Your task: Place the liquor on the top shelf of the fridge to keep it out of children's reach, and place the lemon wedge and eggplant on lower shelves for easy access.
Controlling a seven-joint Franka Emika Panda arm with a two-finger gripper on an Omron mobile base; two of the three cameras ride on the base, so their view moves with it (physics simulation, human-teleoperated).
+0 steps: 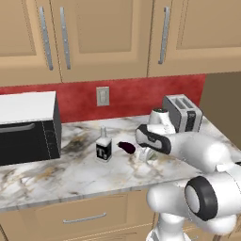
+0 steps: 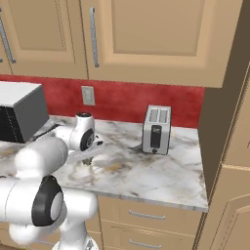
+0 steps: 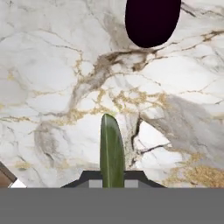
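Observation:
The liquor [image 1: 103, 149] stands upright on the marble counter [image 1: 70, 174], just right of the microwave. The eggplant [image 1: 125, 147] lies on the counter a little to the bottle's right; it also shows as a dark purple oblong, the eggplant [image 3: 152, 22], at the top of the hand view. My gripper [image 1: 146, 154] hangs low over the counter right of the eggplant, pointing down. In the hand view my gripper [image 3: 112, 181] is shut on the lemon wedge [image 3: 111, 148], a narrow green sliver standing between the fingertips. The fridge and its top shelf are out of view.
A black and white microwave [image 1: 26, 127] sits at the counter's left. A silver toaster [image 1: 182, 113] stands at the back right, close behind my forearm. Tan wall cabinets hang above and a tall brown panel [image 2: 222, 122] bounds the counter on the right.

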